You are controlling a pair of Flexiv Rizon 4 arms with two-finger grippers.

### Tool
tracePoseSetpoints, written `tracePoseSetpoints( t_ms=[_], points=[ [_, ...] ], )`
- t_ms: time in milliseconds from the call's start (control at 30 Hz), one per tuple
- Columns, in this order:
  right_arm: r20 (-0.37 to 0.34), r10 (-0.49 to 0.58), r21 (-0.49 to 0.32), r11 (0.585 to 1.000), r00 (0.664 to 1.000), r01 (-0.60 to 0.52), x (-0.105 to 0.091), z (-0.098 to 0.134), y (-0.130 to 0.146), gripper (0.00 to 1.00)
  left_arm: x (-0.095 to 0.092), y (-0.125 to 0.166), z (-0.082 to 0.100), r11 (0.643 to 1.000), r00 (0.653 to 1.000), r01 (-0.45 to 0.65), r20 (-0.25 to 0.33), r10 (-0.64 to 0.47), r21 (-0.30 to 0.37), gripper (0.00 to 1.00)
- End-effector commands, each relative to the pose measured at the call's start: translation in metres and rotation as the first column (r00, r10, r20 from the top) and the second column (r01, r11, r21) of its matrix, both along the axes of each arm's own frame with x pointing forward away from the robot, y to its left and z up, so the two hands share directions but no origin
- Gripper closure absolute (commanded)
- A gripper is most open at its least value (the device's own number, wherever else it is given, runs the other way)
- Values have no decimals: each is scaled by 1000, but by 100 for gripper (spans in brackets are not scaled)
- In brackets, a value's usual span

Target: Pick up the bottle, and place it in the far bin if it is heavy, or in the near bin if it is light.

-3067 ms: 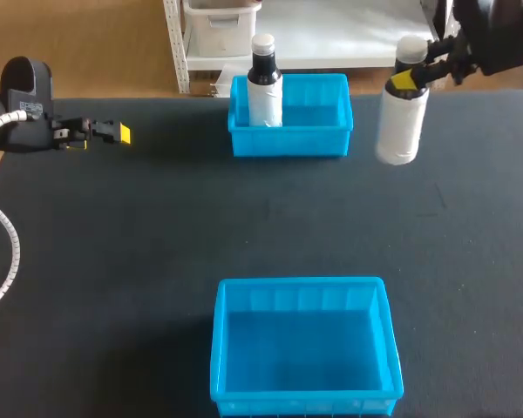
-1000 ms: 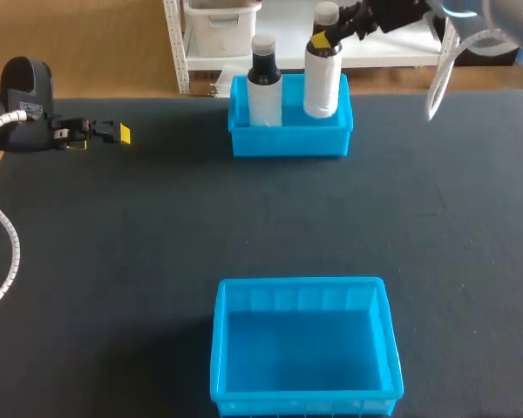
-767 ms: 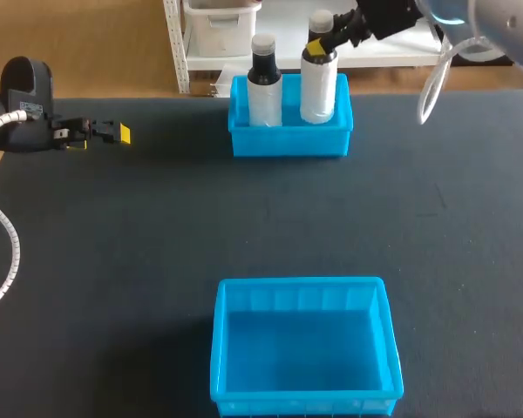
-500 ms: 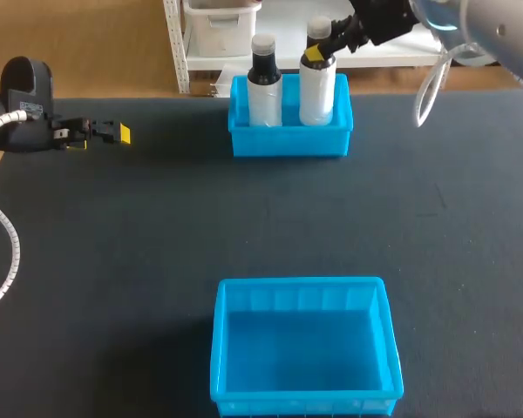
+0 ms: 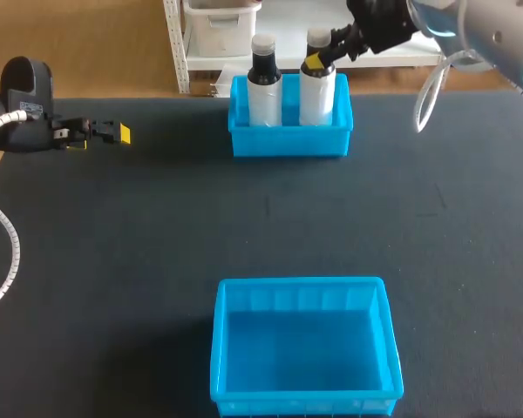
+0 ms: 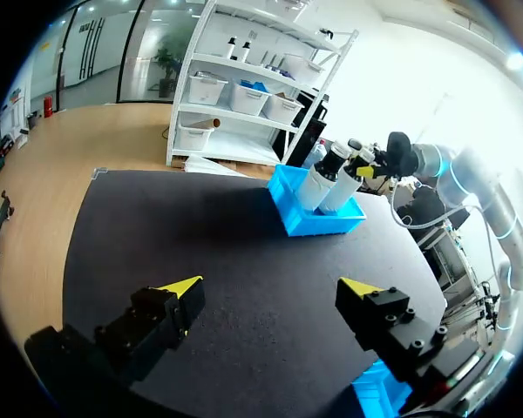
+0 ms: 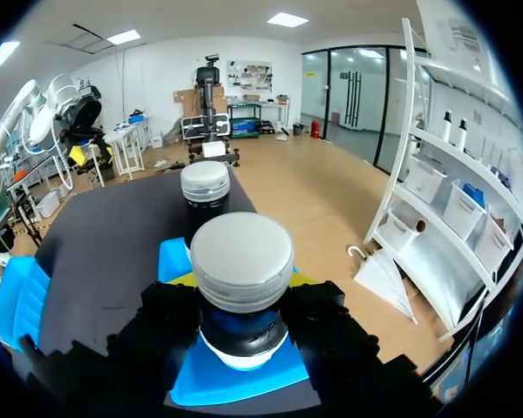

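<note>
The right hand (image 5: 317, 61) is clamped on the neck of the bottle (image 5: 315, 94); the bottle stands upright in the far bin (image 5: 289, 141), just beside a second bottle (image 5: 263, 91); the left hand (image 6: 275, 292) gapes wide, holding nothing, near the left edge of the surface (image 5: 157, 226); open surface lies between the far bin and the near bin (image 5: 302, 399); the far bin's front wall hides the bottle's base, so whether it rests on the floor cannot be told.

Head view looks down from behind; both wrist views share the far bin (image 5: 289, 139)
</note>
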State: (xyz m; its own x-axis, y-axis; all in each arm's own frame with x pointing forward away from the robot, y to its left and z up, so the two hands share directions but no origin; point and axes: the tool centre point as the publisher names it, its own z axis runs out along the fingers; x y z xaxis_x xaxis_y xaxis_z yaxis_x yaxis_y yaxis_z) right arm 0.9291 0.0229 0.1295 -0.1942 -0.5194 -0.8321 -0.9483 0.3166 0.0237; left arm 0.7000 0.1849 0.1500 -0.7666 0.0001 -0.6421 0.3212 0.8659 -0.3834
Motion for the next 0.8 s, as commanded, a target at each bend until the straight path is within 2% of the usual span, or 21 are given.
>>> tracePoseSetpoints(
  t_ms=[33,133,167,233,333,467,500,533,633,800],
  points=[
    [1,3,1,1000,1000,-3,-2,0,-1,100,0,0,0,1000,1000,0,0,0,0,0],
    [-3,6,-3,1000,1000,-6,-3,-2,0,95,0,0,0,1000,1000,0,0,0,0,0],
    [-5,7,-4,1000,1000,-7,-4,-3,0,86,0,0,0,1000,1000,0,0,0,0,0],
    [-8,10,-7,1000,1000,-10,-5,-4,0,76,0,0,0,1000,1000,0,0,0,0,0],
    [-14,12,-12,1000,1000,-13,-5,-6,1,56,0,0,0,1000,1000,0,0,0,0,0],
    [-18,13,-18,1000,1000,-13,-6,-7,1,49,0,0,0,1000,1000,0,0,0,0,0],
    [-19,12,-21,1000,1000,-13,-6,-8,1,44,0,0,0,1000,1000,0,0,0,0,0],
    [-21,12,-22,1000,1000,-12,-6,-8,0,29,0,0,0,1000,1000,0,0,0,0,0],
    [-31,6,-33,999,1000,-7,-7,-9,-1,0,0,0,0,1000,1000,0,0,0,0,0],
    [-43,-15,-43,999,999,13,-10,-5,-8,0,0,0,0,1000,1000,0,0,0,0,0]
  ],
)
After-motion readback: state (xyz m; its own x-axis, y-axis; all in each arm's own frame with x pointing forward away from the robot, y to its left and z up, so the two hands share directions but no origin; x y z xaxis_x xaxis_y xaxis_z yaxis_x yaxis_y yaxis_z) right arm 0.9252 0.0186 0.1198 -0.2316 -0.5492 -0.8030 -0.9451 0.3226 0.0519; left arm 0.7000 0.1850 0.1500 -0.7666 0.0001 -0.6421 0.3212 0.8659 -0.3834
